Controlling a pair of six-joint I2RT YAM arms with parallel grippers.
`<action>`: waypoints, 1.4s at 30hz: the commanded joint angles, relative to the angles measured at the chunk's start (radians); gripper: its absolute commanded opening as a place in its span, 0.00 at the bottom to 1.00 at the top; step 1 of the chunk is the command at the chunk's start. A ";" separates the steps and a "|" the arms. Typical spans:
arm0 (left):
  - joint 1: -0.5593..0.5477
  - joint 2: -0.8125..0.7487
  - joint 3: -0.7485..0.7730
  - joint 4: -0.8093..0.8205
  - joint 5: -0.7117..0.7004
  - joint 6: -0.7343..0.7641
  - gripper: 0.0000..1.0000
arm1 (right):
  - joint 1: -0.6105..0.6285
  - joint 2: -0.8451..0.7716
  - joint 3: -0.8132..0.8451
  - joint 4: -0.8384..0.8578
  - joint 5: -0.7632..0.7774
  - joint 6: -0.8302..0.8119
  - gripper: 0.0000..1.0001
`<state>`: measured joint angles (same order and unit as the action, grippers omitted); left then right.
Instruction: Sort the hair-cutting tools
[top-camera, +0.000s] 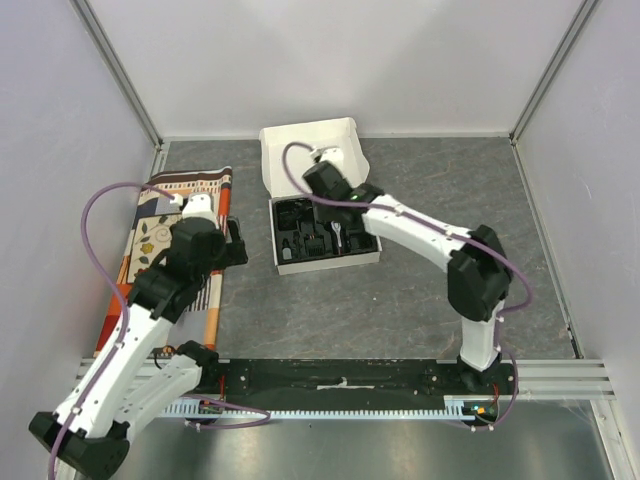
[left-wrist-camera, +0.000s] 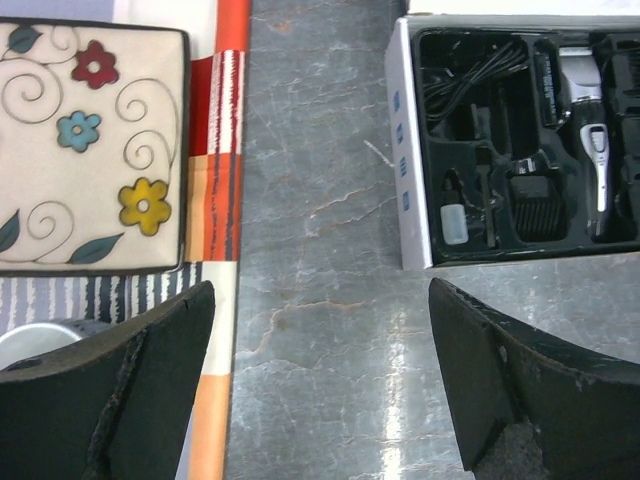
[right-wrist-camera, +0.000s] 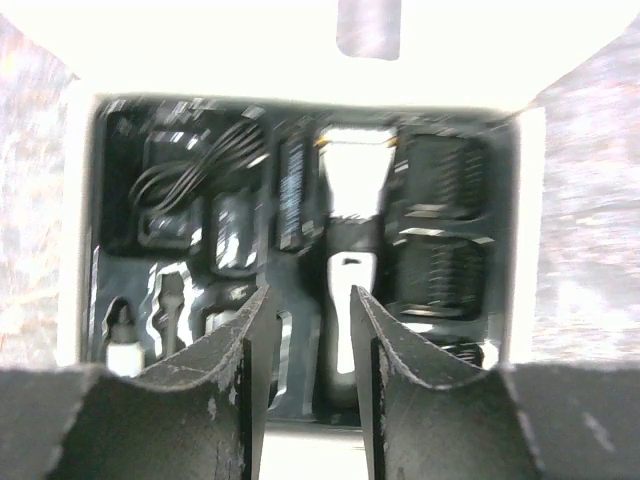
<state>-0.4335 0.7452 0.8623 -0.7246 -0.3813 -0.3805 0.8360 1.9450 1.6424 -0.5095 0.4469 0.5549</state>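
The hair-cutting tools lie in the black moulded tray of a white box (top-camera: 287, 266). The right wrist view shows the clipper (right-wrist-camera: 345, 262) with its silver blade head, the coiled cable (right-wrist-camera: 198, 166), comb guards (right-wrist-camera: 440, 215) and a small bottle (right-wrist-camera: 122, 348). My right gripper (right-wrist-camera: 308, 292) hangs over the tray, open with a narrow gap, its fingers above the clipper's handle; from the top view it (top-camera: 338, 205) is over the box. My left gripper (left-wrist-camera: 320, 300) is open wide and empty above the placemat's right edge and the bare table left of the box (left-wrist-camera: 415, 150). The left wrist view also shows the clipper (left-wrist-camera: 592, 135).
A patterned placemat (top-camera: 160, 235) lies at the left with a square flowered plate (left-wrist-camera: 90, 140) on it. A white cup (left-wrist-camera: 28, 343) shows partly under my left finger. The box lid (top-camera: 310, 140) stands open at the back. Side walls enclose the table.
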 joint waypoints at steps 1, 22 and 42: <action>0.001 0.121 0.122 0.053 0.038 -0.050 0.93 | -0.118 -0.141 -0.029 0.011 0.010 -0.026 0.44; 0.331 0.973 0.644 0.198 0.377 -0.159 0.02 | -0.641 -0.049 -0.085 0.155 -0.287 -0.035 0.00; 0.430 1.562 0.998 0.395 0.887 -0.343 0.02 | -0.706 0.471 0.246 0.436 -0.777 0.026 0.00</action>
<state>0.0032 2.2475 1.7557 -0.3832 0.3935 -0.6674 0.1329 2.3535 1.7779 -0.1585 -0.2108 0.5098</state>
